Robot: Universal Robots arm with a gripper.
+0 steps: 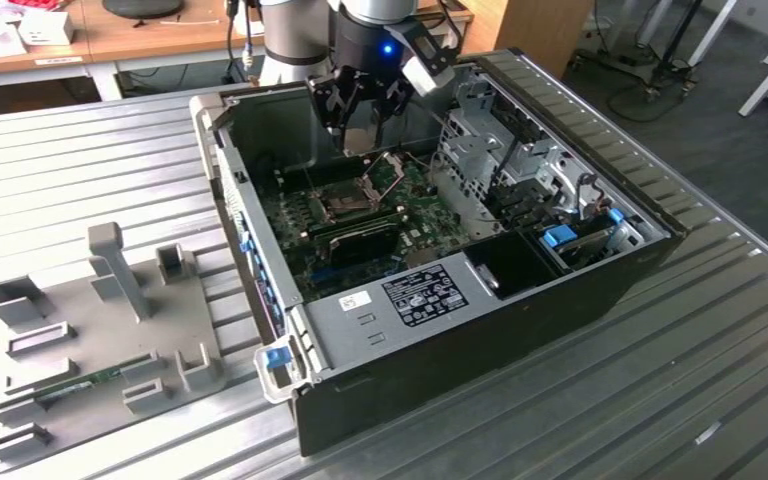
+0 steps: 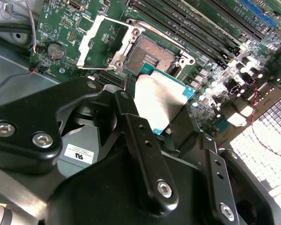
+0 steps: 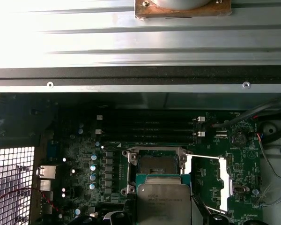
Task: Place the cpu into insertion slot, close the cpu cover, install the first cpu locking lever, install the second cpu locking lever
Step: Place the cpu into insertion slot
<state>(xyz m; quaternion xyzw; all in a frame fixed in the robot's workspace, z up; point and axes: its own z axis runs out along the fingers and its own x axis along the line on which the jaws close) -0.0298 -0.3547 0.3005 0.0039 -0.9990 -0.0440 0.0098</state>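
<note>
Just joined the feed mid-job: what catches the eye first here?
The end effector grips the cpu, held close to the empty insertion slot in the second wrist view. Beside the slot the cpu cover lies swung open. In the exterior view all this sits inside an open computer case on a ribbed metal table.

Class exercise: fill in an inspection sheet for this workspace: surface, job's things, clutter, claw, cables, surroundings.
Surface: ribbed metal table carrying an open computer case.
Job's things: cpu held over the motherboard, not yet in the insertion slot, whose centre is empty; cpu cover swung open.
Clutter: grey fixture tray at the exterior view's left, a memory stick lying on it.
Claw: claw shut on the cpu.
Cables: thin red and black wires by the motherboard's edge.
Surroundings: wooden desks behind the table.
</note>
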